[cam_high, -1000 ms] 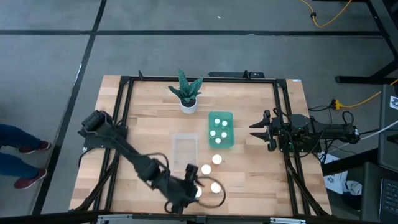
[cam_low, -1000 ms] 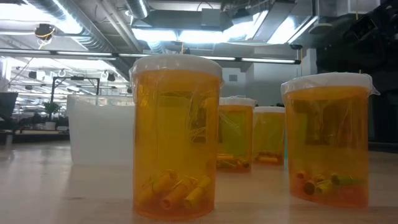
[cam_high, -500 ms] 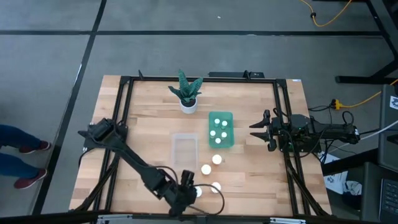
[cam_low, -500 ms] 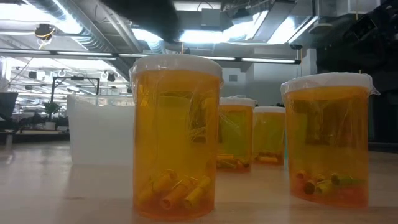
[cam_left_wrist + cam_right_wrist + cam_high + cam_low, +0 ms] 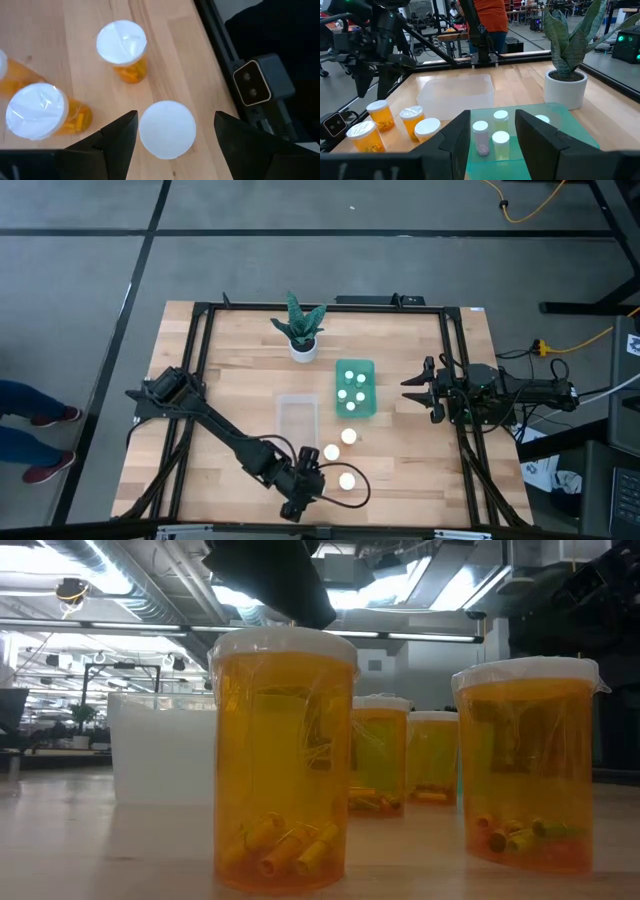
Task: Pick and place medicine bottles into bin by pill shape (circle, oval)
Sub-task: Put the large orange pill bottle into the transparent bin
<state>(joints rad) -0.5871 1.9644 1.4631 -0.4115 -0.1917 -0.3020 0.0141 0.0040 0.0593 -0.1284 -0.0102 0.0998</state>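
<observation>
Four amber medicine bottles with white caps stand upright near the table's front edge. Three show in the high view [image 5: 331, 452] [image 5: 348, 437] [image 5: 347, 480]. My left gripper [image 5: 311, 488] hides the fourth. The left wrist view shows that bottle's white cap [image 5: 167, 129] between my open fingers, my left gripper [image 5: 175, 132] above it and apart from it. In the low view this nearest bottle [image 5: 283, 760] stands under the dark gripper [image 5: 272, 580]. My right gripper [image 5: 413, 390] waits open at the table's right side, empty [image 5: 492, 142].
A green bin [image 5: 355, 408] holding several small bottles sits mid-table, with a clear bin [image 5: 297, 418] to its left. A potted plant [image 5: 301, 330] stands at the far side. The low camera [image 5: 257, 85] sits at the front edge by the nearest bottle. People stand beyond the table [image 5: 487, 25].
My left gripper has moved a little toward the table's right edge and come down over the bottle nearest the front edge. It now covers that bottle in the high view and shows above the cap in the low view. The bottles have not moved.
</observation>
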